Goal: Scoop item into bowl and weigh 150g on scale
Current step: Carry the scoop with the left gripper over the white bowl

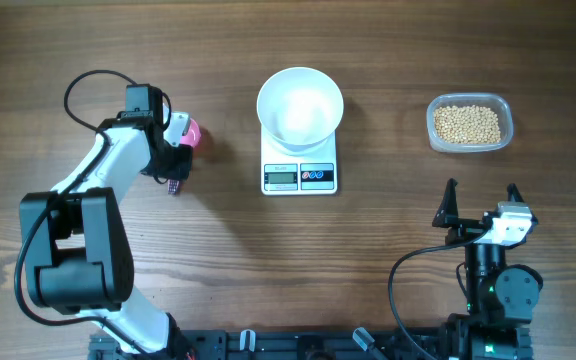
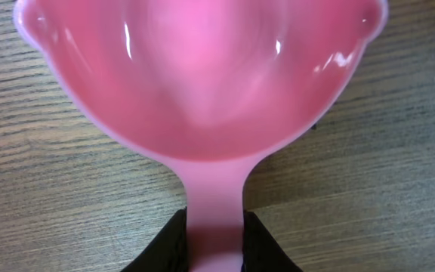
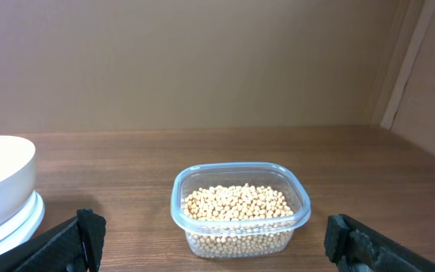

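1. left gripper point(image 2: 216, 238): both dark fingers pressed against the sides of a thin handle, pinching it.
2. scoop point(image 2: 202, 75): pink plastic. Its handle is in the left gripper and its cup is straight ahead of those fingers, over the table point(image 2: 44, 196). Whether it touches the wood, I cannot tell.
3. right gripper point(image 1: 481, 192): fingers spread wide, nothing between them.
4. tub point(image 3: 240, 215): clear plastic, open top, straight ahead of the right gripper and apart from it.
5. beans point(image 3: 236, 202): tan-yellow, heaped loose inside the tub.
6. bowl point(image 1: 300, 105): plain white, sitting on the scale. It is ahead and left of the right gripper, and well off to the left gripper's right.
7. scale point(image 1: 300, 176): white, directly under the bowl, with its display and buttons on the edge facing the arms.
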